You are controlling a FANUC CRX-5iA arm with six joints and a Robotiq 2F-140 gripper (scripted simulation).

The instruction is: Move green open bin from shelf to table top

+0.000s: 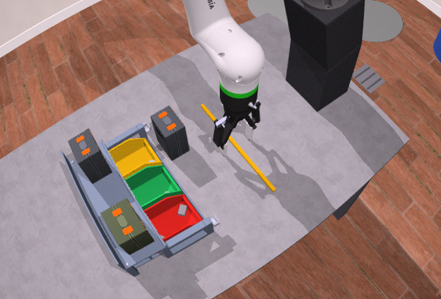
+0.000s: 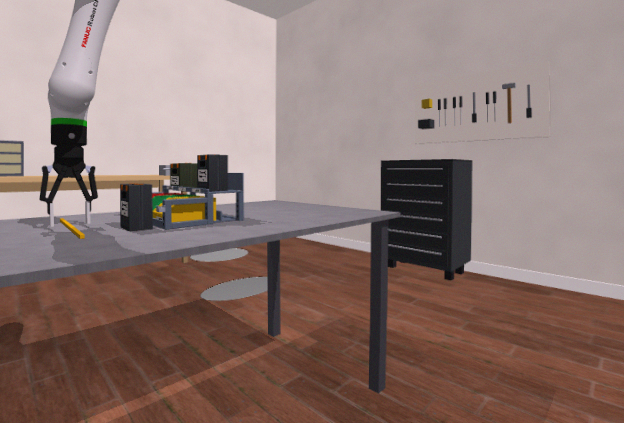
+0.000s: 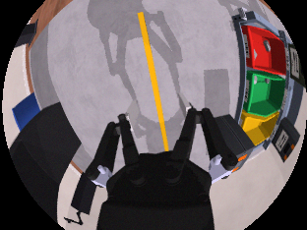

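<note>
The green open bin (image 1: 150,186) (image 3: 268,96) sits in the lower tier of the grey-blue shelf (image 1: 107,190) (image 2: 190,224), between the yellow bin (image 1: 132,159) (image 2: 187,212) (image 3: 258,130) and the red bin (image 1: 167,220) (image 3: 258,50). A small light part shows in the red bin. The three bins look level, open fronts towards the gripper side. My gripper (image 1: 237,144) (image 2: 69,220) (image 3: 157,102) is open and empty, pointing down low over the table (image 1: 239,258) (image 2: 312,214), away from the shelf, its fingertips on either side of a yellow bar.
The yellow bar (image 1: 254,164) (image 2: 71,228) (image 3: 153,78) lies on the table. A tall dark case (image 1: 171,136) (image 2: 135,206) (image 3: 228,132) stands before the shelf's yellow-bin end. Another dark case (image 1: 90,155) (image 2: 212,173) and an olive case (image 1: 126,227) (image 2: 182,175) stand on the upper tier.
</note>
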